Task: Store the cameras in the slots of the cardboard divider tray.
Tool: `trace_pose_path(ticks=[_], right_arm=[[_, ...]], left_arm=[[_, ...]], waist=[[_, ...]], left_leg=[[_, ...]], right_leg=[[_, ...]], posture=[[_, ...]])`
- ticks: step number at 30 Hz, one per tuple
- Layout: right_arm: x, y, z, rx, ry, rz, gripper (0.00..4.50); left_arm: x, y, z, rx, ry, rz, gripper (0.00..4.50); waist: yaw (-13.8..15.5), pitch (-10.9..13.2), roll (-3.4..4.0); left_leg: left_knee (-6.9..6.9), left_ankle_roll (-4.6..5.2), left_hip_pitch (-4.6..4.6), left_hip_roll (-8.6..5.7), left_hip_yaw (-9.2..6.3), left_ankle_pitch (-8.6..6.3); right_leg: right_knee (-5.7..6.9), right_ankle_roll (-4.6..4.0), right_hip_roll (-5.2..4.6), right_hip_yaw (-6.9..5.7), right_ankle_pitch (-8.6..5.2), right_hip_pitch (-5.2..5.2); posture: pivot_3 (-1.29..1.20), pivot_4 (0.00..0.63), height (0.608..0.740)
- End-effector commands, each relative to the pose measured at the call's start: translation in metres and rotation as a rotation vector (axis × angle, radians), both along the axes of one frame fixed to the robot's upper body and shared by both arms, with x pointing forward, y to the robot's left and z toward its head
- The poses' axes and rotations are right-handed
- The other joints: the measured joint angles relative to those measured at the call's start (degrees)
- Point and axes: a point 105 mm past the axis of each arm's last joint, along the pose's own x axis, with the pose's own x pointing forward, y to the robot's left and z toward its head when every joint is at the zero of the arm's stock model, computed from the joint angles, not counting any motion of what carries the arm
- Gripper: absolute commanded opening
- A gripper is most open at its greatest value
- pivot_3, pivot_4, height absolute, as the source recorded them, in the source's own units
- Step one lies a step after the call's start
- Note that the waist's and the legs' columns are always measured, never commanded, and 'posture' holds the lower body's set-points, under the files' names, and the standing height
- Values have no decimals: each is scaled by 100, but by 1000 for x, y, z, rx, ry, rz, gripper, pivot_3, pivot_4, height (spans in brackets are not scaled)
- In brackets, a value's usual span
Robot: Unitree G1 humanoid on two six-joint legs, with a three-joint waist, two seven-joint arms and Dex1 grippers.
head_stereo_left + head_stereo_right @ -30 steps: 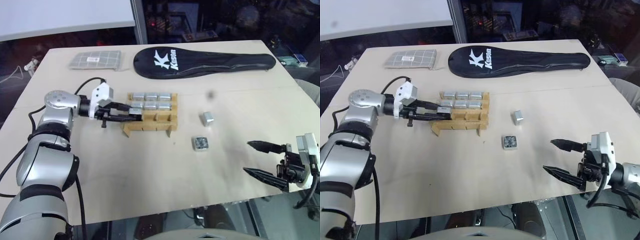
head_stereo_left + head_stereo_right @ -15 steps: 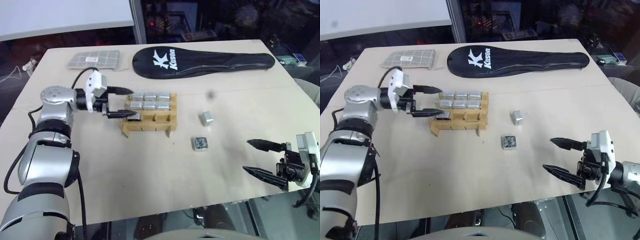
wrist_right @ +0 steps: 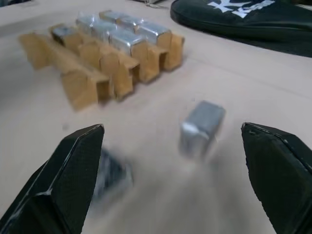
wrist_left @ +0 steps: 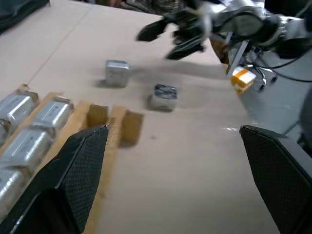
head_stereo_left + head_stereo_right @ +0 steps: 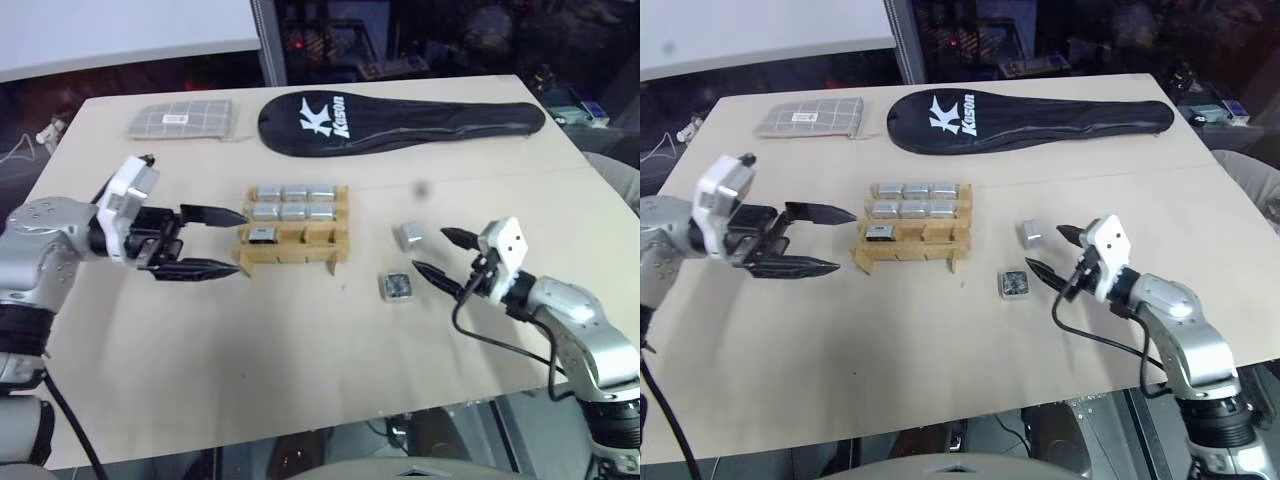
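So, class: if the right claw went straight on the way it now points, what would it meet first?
Most likely the loose silver camera that lies between its open fingers' line of travel, with the cardboard divider tray further beyond. The right claw sits just short of it; depth is uncertain.

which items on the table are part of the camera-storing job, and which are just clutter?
Job:
- cardboard divider tray, seven slots filled, two near-row slots open
- loose silver camera
- loose camera lying dark face up

Clutter:
- grey checked pouch
- black racket cover
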Motion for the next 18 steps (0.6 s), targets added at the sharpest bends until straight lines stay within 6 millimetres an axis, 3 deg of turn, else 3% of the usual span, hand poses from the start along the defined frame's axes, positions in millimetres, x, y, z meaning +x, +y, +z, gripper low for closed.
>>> trace_pose_path(ticks=[1,8,15,18], right_arm=[[15,10,5,-8,20,-120,4500],[31,25,-1,13,75,-252,4500],[41,21,-5,21,108,-358,4500],[43,22,-4,27,109,-368,3617]], left_arm=[[-19,3,17,34,-41,26,4463],[-36,9,11,41,-77,177,4463],[-41,4,8,15,-84,249,4463],[-43,4,8,10,-77,255,4500]], waist=[[12,3,4],[47,5,8],[25,5,8],[12,6,10]], left_leg=[[-1,0,-3,-1,1,0],[-1,0,-9,0,-3,0],[-1,-1,-2,-3,-1,0],[-3,-1,1,-3,1,0]], right_leg=[[-2,-1,-1,2,0,-3],[-6,-19,-5,-5,-11,-5],[-2,-20,-3,-4,-11,-3],[-2,-20,-2,-1,-11,-3]], posture=[[0,150,740],[0,150,740],[0,150,740],[0,150,740]])
